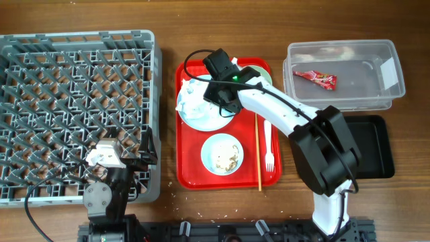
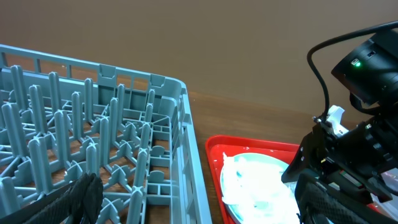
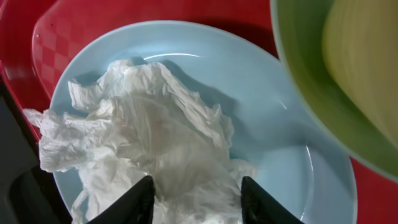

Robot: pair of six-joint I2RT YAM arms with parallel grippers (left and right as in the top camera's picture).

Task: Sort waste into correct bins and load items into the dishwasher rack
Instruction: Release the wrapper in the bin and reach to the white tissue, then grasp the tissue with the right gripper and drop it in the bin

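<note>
1. The tissue [image 3: 149,143] lies crumpled on the plate [image 3: 273,143], which sits on the tray [image 3: 81,31]. It looks light and soft, so pinch a raised fold near its middle.
2. The right gripper [image 3: 196,199] is partly spread, straddling the tissue. The left gripper [image 2: 199,205] gapes wide and empty over the rack [image 2: 93,143].
3. Overhead, the right arm hides part of the tissue. I cannot tell whether the tips touch it.

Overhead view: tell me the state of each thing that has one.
dishwasher rack, no dishes in it.
clear tub, holds the red wrapper.
black tray, nothing visible in it.
large plate, on the red tray, tissue on it.
small dish, food scraps in it.
right gripper, open over the tissue.
left gripper, open, holding nothing.
</note>
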